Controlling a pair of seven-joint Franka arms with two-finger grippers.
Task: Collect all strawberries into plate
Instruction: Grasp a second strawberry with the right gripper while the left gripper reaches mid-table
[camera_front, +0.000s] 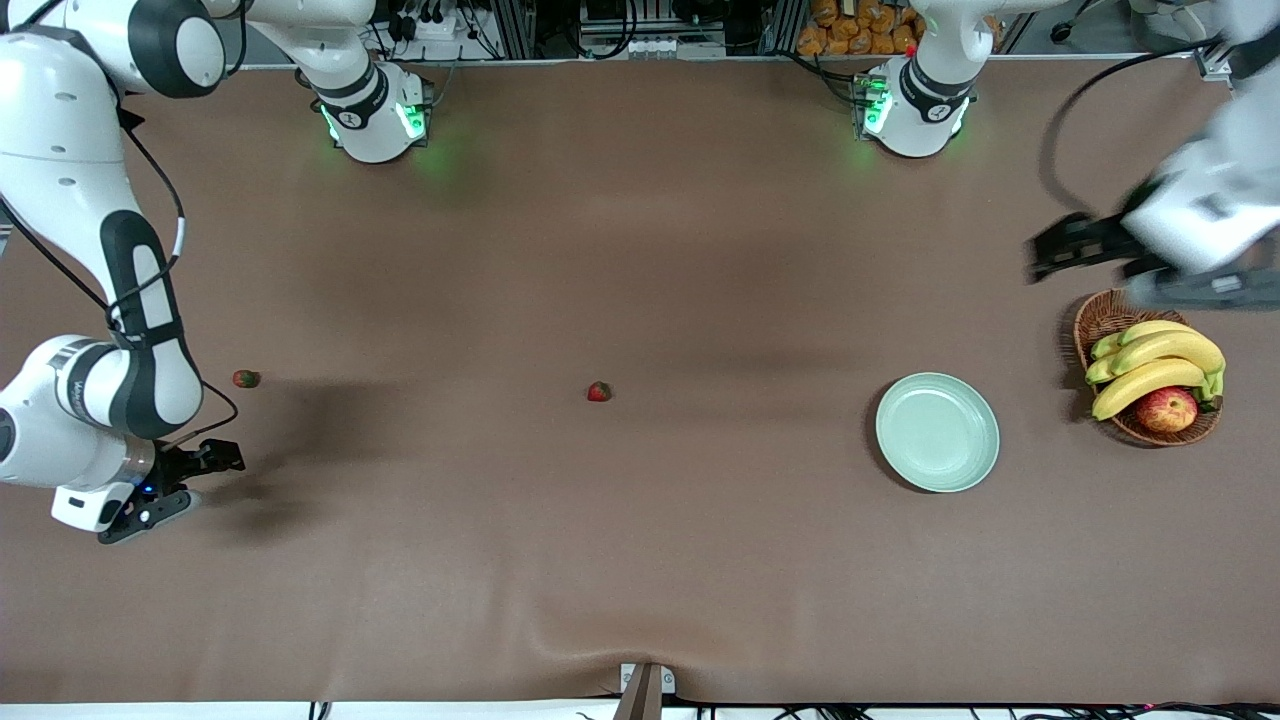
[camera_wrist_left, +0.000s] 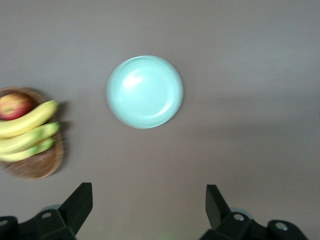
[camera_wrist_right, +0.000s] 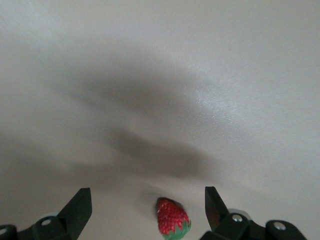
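Note:
Two strawberries lie on the brown table: one (camera_front: 598, 391) mid-table, one (camera_front: 245, 378) toward the right arm's end. My right gripper (camera_front: 185, 487) is open, low over the table nearer the front camera than that second berry. In the right wrist view a strawberry (camera_wrist_right: 172, 219) lies on the table between its open fingers (camera_wrist_right: 148, 205), untouched; the front view shows it too. The pale green plate (camera_front: 937, 432) is empty toward the left arm's end, and also shows in the left wrist view (camera_wrist_left: 145, 91). My left gripper (camera_front: 1048, 252) is open and empty (camera_wrist_left: 149, 200), up in the air beside the basket.
A wicker basket (camera_front: 1100, 312) with bananas (camera_front: 1155, 365) and an apple (camera_front: 1166, 409) stands beside the plate at the left arm's end; it also shows in the left wrist view (camera_wrist_left: 35, 167). The table's front edge has a bracket (camera_front: 645, 688).

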